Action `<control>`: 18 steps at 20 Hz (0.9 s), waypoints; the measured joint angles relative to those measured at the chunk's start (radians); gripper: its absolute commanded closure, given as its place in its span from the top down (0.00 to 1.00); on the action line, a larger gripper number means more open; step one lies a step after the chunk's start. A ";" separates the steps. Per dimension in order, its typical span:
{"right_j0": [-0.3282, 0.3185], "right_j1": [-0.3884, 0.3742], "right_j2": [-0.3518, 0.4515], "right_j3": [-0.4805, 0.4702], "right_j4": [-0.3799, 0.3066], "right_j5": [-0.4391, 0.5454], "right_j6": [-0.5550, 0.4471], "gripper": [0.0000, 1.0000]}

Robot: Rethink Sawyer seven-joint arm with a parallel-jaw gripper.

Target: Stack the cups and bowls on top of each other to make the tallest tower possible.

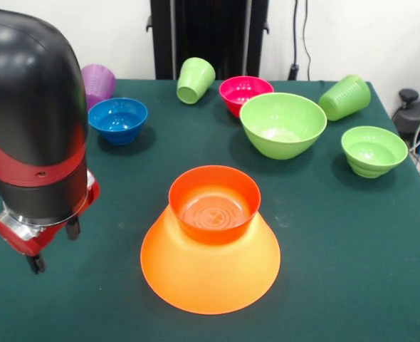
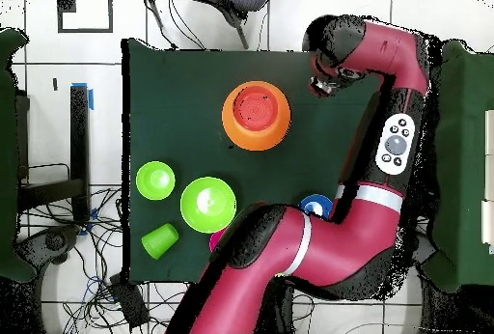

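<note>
Starting the tower (image 1: 211, 246), a glossy red-orange plastic bowl (image 1: 214, 204) sits upright on the upturned huge orange plastic bowl (image 1: 210, 274). The gripper (image 1: 52, 246) hangs at its nine o'clock, holding nothing; it is wide open. Swinging toward the blue plastic bowl (image 1: 117, 120) at eleven o'clock should clear the stack.

Glossy black rounded arm (image 1: 32, 107) casing, red band beneath, silver collar, white control panel (image 2: 395, 144) with grey buttons, white ring.
</note>
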 measured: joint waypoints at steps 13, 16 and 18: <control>0.000 0.001 0.000 -0.047 0.000 0.000 0.000 1.00; 0.000 0.002 0.000 -0.047 0.000 0.000 0.000 1.00; 0.000 0.002 0.000 -0.047 0.000 0.000 0.000 1.00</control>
